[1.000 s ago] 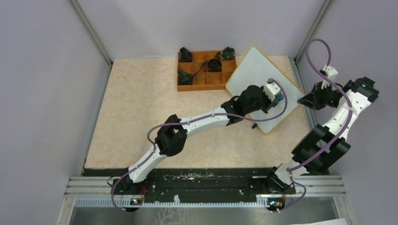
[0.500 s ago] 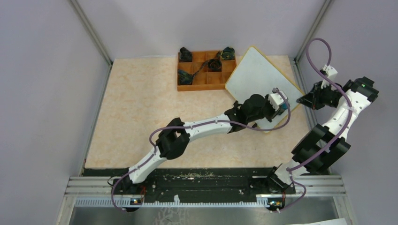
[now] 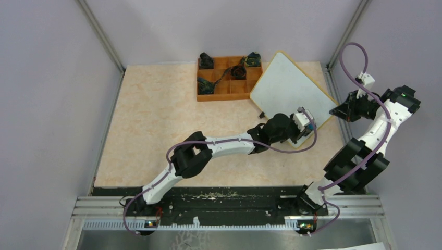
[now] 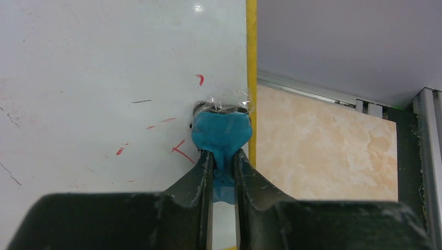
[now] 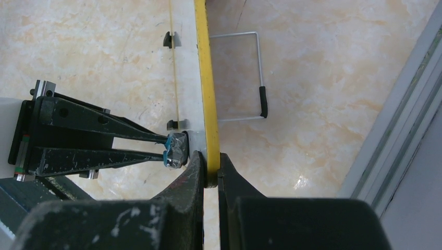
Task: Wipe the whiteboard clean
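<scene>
A: Left gripper (image 4: 223, 158)?
B: Closed on blue pad (image 4: 221, 130); pad against whiteboard (image 4: 104, 73), beside its yellow frame (image 4: 251, 78).
A: Right gripper (image 5: 209, 161)?
B: Pinching that frame. Board sits far right, beside tray (image 3: 224, 97).

Both arms (image 3: 162, 179) have white links (image 3: 229, 141) between bulky black joints (image 3: 190, 156), each trailed by a looping purple cable (image 3: 356, 44).

Far right of worktop (image 3: 156, 120): whiteboard (image 3: 289, 86); beside its left corner, at the far edge: compartment tray (image 3: 224, 97); on the board, just inside its frame: wiping pad (image 4: 221, 130)
</scene>
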Robot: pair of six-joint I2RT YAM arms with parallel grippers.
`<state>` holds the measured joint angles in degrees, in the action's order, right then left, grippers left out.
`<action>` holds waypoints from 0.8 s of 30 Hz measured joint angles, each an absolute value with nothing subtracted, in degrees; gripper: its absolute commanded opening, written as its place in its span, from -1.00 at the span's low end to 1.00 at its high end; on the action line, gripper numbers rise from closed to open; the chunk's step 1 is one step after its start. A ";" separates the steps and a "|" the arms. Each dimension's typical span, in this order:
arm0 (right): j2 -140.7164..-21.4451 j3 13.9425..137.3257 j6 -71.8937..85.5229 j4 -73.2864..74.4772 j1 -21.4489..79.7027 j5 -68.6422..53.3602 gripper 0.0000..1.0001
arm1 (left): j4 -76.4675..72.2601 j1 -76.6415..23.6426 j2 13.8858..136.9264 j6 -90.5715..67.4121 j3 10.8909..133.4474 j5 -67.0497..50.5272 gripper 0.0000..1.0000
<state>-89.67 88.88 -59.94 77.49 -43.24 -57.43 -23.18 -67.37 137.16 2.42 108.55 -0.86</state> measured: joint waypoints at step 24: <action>-89.71 88.55 -59.75 75.40 -43.24 -56.82 -1.00 | -2.33 -66.46 141.16 5.56 125.14 -2.76 -0.99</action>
